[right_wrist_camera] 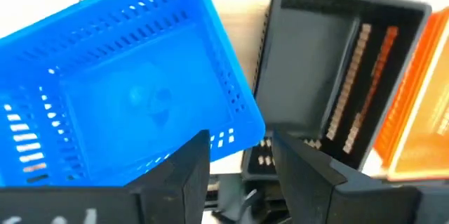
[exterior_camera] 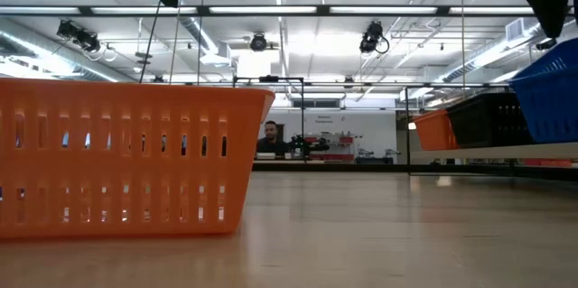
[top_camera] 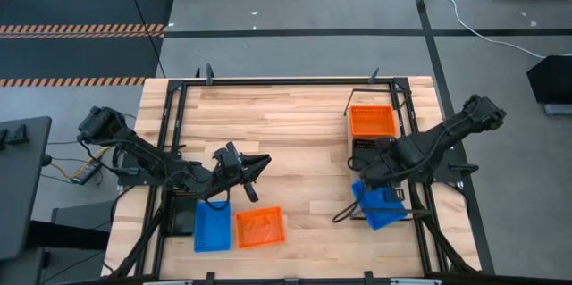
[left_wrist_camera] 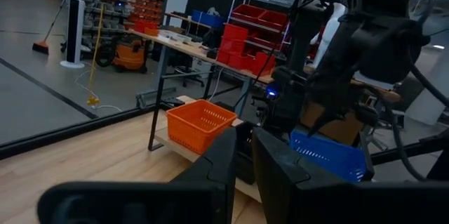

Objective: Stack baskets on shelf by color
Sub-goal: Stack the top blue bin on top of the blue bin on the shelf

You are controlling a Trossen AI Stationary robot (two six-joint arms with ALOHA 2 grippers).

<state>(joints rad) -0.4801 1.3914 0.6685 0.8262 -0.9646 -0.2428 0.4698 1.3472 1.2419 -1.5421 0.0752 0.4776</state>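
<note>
The right gripper (right_wrist_camera: 238, 161) has its two fingers apart at the corner of a blue basket (right_wrist_camera: 126, 97), just beside the black basket (right_wrist_camera: 316, 90) on the shelf (top_camera: 350, 133); beyond the black one stands an orange basket (top_camera: 372, 121). The left gripper (top_camera: 253, 178) hangs over the table with its fingers nearly closed and holding nothing, and just below it lie a second blue basket (top_camera: 212, 226) and a second orange basket (top_camera: 260, 227).
</note>
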